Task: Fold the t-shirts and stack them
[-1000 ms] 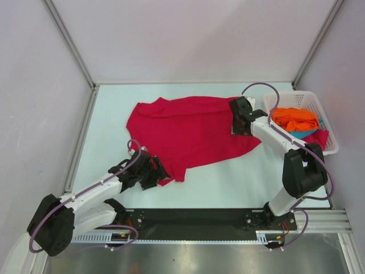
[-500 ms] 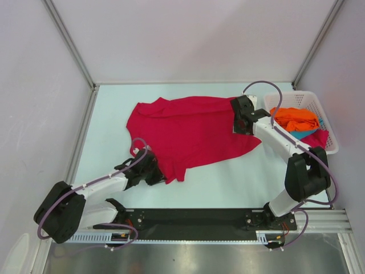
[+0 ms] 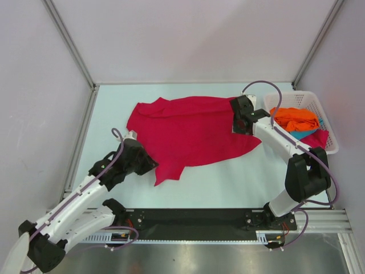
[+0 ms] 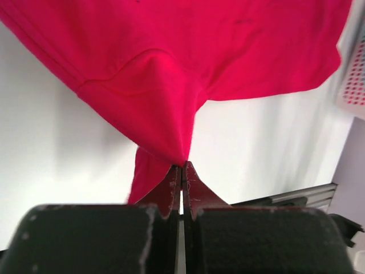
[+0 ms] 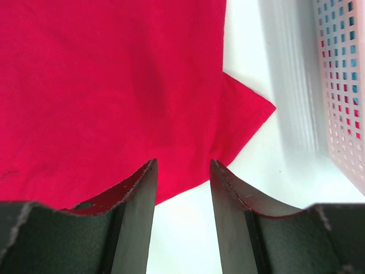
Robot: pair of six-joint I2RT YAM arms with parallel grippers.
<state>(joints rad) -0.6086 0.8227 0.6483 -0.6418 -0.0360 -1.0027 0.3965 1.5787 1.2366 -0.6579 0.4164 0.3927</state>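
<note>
The red shirt (image 3: 194, 131) lies on the table (image 3: 239, 177), not folded yet. The left gripper (image 4: 182, 168) pinches its near edge, maybe a sleeve. The right gripper (image 5: 182, 165) hangs spread over its other side; next it should pinch there.

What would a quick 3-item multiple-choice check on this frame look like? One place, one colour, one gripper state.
1. Where is the orange t-shirt?
A. on the floor
B. draped over an arm
C. in the white basket

2. What colour is the spread t-shirt on the table?
A. crimson
B. teal
C. orange

3. The left gripper is:
A. wide open
B. shut on the spread t-shirt
C. out of view

Answers:
1 C: the top view shows it lying on the pile inside the basket.
2 A: the top view and both wrist views show it crimson.
3 B: the left wrist view shows the jaws together, with cloth pinched at the tips.
</note>
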